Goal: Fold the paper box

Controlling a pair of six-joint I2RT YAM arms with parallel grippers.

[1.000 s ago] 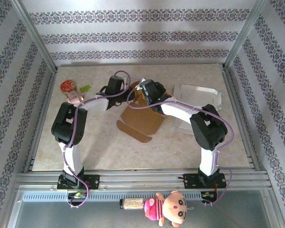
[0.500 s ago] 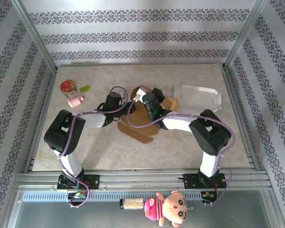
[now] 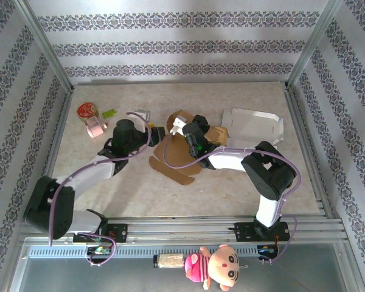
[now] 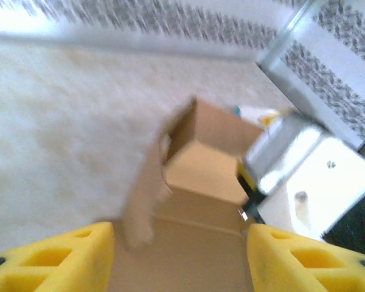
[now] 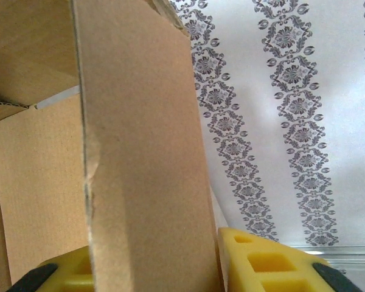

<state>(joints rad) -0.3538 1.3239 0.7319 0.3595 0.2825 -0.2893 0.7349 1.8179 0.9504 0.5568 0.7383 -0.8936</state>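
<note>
**Right claw** (image 5: 161,271): closed on one upright wall panel of the cardboard box (image 3: 184,155). Its yellow fingers (image 5: 267,261) sit on either face of the brown panel, which the right wrist view shows with its broad face in view. The panel's edge is lightly creased. Patterned wallpaper (image 5: 292,91) lies beyond.

**Left claw** (image 4: 179,266): open, with its yellow fingers (image 4: 48,258) spread wide and nothing between them. It sits at the left side of the box, above a flat flap, and faces the raised part.

**Cardboard box**: brown, mid-tabletop (image 3: 231,188), between the two claws, and only partly set up.
- Far end: walls are raised around an open compartment. The left wrist view shows a brown floor and two walls there, all blurred.
- Near end: flaps lie flat, with a rounded tab pointing to the near edge.
- Right side: in the left wrist view, the right claw reads as a white and silver smear against this side.

**White tray** (image 3: 255,125): shallow and open, on the tabletop just right of the box. The right arm covers its near-left part, and its contents cannot be made out.

**Red-lidded round tin** (image 3: 87,111): far left of the tabletop, well apart from the box, lid on.

**Small pink object** (image 3: 96,128): just beside the tin. Its kind cannot be told.

**Small green item** (image 3: 109,113): near the tin, too small to identify.

**Plush doll** (image 3: 222,266): at the front rail below the tabletop, between the arm bases, lying sideways.
</note>
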